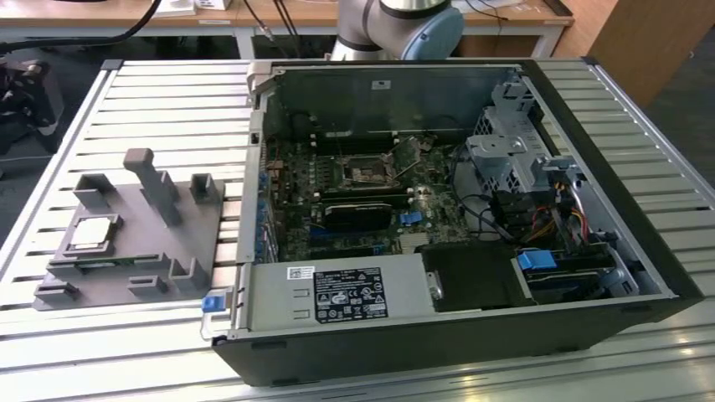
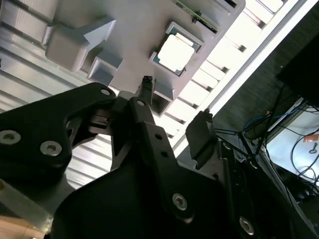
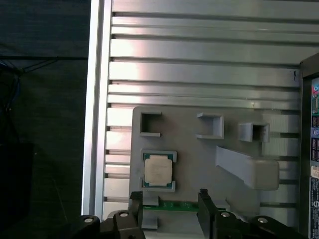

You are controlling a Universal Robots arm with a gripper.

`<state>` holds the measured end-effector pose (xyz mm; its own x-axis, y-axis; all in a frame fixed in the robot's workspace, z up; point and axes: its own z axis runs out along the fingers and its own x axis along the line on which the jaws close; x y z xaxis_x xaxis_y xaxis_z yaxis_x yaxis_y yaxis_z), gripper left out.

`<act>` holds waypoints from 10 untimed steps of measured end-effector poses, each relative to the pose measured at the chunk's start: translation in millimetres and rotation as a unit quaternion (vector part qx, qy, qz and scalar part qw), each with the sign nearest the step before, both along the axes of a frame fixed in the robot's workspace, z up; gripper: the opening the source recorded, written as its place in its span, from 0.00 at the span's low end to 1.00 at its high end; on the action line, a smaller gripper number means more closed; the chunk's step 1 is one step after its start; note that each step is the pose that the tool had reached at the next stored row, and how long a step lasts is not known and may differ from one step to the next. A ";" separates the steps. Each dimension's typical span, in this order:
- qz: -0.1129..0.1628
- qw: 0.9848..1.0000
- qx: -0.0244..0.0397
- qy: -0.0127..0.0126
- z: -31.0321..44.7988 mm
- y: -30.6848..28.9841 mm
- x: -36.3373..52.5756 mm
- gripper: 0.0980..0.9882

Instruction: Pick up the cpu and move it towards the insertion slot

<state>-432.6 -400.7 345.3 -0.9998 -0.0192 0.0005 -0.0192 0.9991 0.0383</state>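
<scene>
The cpu (image 1: 92,232) lies flat in a framed seat on the grey fixture (image 1: 146,260), to the exterior view's left of the computer case. Its silvery top also shows in both wrist views (image 3: 158,169) (image 2: 175,52). My gripper (image 3: 169,204) (image 2: 174,107) hangs well above the fixture, open, its two black fingers (image 3: 135,203) apart with nothing between them. The cpu sits just beyond the fingertips in the first wrist view. The insertion slot (image 1: 367,170) is a metal-framed square socket with a dark centre on the motherboard inside the case.
A green memory stick (image 3: 172,205) lies in the fixture beside the cpu. Grey posts and brackets (image 1: 156,184) rise from the fixture. The open case (image 1: 447,209) holds cables, a drive cage and a power supply (image 1: 335,295). The slatted table's edge (image 3: 97,99) runs beside the fixture.
</scene>
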 end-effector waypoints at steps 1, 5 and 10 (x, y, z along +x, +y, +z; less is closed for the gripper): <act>0.000 1.000 0.000 0.000 -1.1 0.0 0.0 0.54; 0.000 1.000 0.000 0.000 -4.9 0.0 -0.4 0.68; 0.000 1.000 0.000 0.000 -9.6 0.0 -0.6 0.68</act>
<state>-433.2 -400.7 335.8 -0.9998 -0.0193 0.0005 -0.0192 0.9991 0.0383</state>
